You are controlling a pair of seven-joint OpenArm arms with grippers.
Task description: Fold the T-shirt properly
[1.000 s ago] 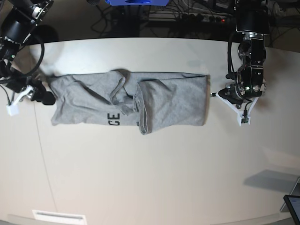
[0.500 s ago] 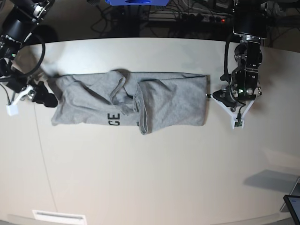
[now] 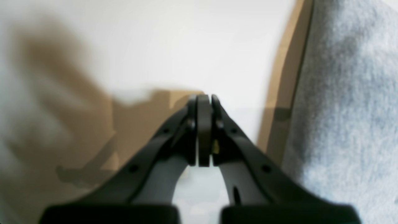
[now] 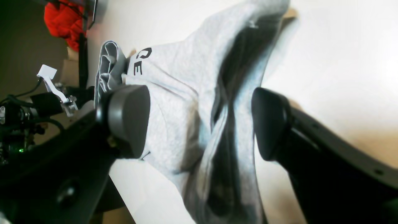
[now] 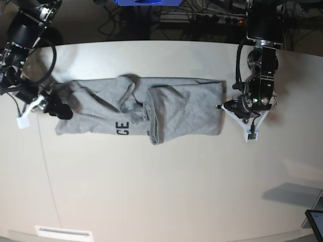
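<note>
Two arms flank the T-shirt, which lies folded into a long band across the upper middle of the pale table, its long axis running 9 to 3 o'clock in the base view. Wide bare tabletop spreads from the band's lower edge toward 6 o'clock; a narrower strip separates its upper edge from the table's far rim at 12 o'clock.

At the band's 9 o'clock end, the right gripper sits over the cloth's corner. In the right wrist view its jaws stand wide apart, the two dark pads on either side of a raised, creased ridge of grey cloth; neither pad visibly presses the fabric. Black letters "GE" show near the band's lower edge, beside a thicker doubled fold at mid-length.

At the 3 o'clock end, the left gripper hovers above bare table just beside the shirt's straight edge. The left wrist view shows its fingers pressed fully together with nothing between them, the grey hem lying to their right, apart from the tips.

Cables and a blue object lie beyond the far rim, and a dark screen corner shows at 4 o'clock.
</note>
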